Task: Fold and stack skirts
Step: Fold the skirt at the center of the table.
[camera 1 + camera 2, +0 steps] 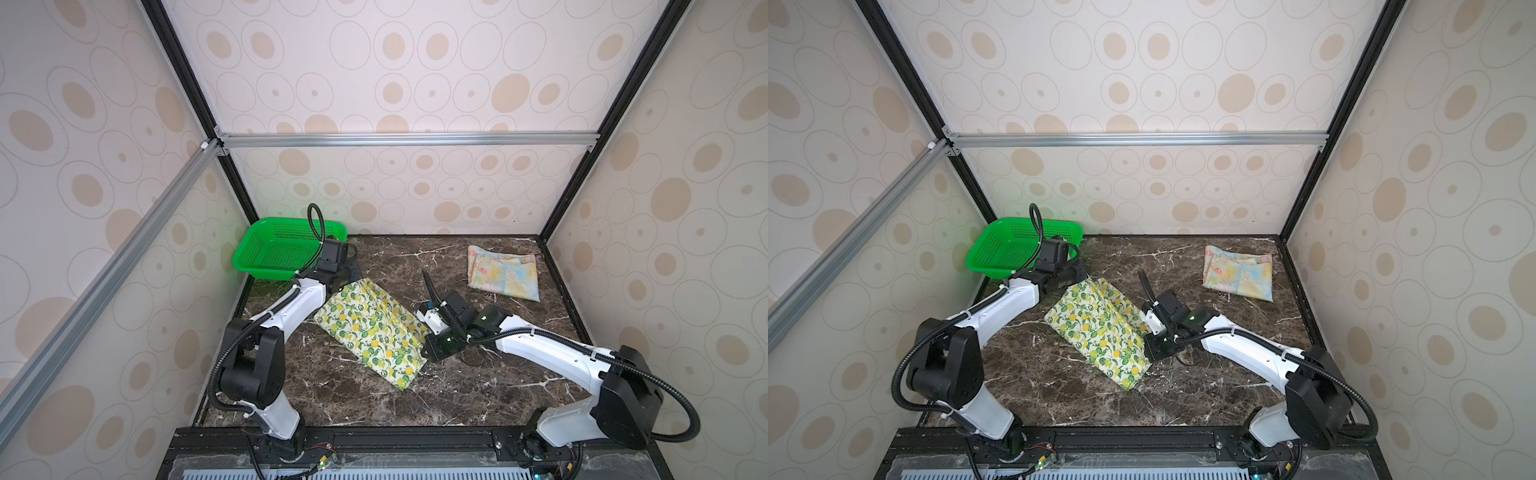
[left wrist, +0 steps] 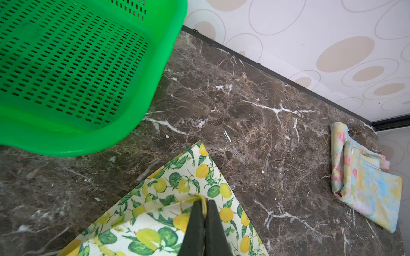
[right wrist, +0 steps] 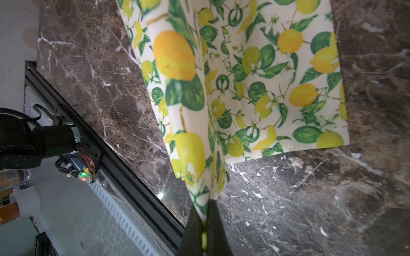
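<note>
In a top view the lemon-print skirt (image 1: 372,332) lies mid-way across the marble table (image 1: 478,395), raised at two corners. The pastel floral skirt (image 1: 503,272) sits folded near the far right corner. That makes two skirts and one empty green basket (image 1: 274,251). The left wrist view shows the left gripper (image 2: 205,206) clamped on the lemon cloth's corner nearest the basket. The right wrist view shows the right gripper (image 3: 205,212) pinching another corner, with the cloth rising to it in a ridge. I judge this skirt's fold is in hand. The next move calls for carrying both corners across together and laying them flat before the stacking.
</note>
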`<action>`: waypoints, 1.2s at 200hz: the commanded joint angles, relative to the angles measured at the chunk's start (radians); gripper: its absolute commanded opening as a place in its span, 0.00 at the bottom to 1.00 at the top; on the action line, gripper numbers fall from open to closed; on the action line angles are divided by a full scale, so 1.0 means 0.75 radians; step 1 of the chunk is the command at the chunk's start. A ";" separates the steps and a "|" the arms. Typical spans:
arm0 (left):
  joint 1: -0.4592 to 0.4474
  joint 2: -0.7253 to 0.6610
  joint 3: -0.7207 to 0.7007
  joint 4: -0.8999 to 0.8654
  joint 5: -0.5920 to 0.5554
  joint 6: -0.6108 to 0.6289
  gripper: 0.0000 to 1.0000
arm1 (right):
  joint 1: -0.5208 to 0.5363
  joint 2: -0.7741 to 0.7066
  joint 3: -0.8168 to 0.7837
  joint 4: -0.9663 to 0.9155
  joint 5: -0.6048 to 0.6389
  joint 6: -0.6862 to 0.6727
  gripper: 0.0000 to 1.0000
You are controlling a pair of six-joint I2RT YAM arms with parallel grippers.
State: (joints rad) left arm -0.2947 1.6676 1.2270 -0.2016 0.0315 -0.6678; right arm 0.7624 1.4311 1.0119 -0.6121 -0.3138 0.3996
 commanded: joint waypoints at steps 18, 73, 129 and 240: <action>-0.022 0.087 0.100 0.037 -0.036 0.003 0.00 | -0.049 0.048 -0.015 -0.031 0.034 -0.031 0.00; -0.028 0.191 0.140 0.049 -0.036 0.011 0.00 | -0.075 0.110 -0.013 -0.013 0.056 -0.036 0.00; -0.029 0.270 0.180 0.035 -0.064 -0.003 0.00 | -0.096 0.190 0.043 -0.033 0.082 -0.060 0.00; -0.030 0.311 0.223 0.052 -0.070 0.020 0.00 | -0.115 0.252 0.104 -0.080 0.146 -0.106 0.00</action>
State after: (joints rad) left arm -0.3145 1.8748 1.3212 -0.1837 -0.0200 -0.6659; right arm 0.6880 1.6070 1.0698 -0.6411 -0.2279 0.3336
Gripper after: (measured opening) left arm 0.048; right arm 0.048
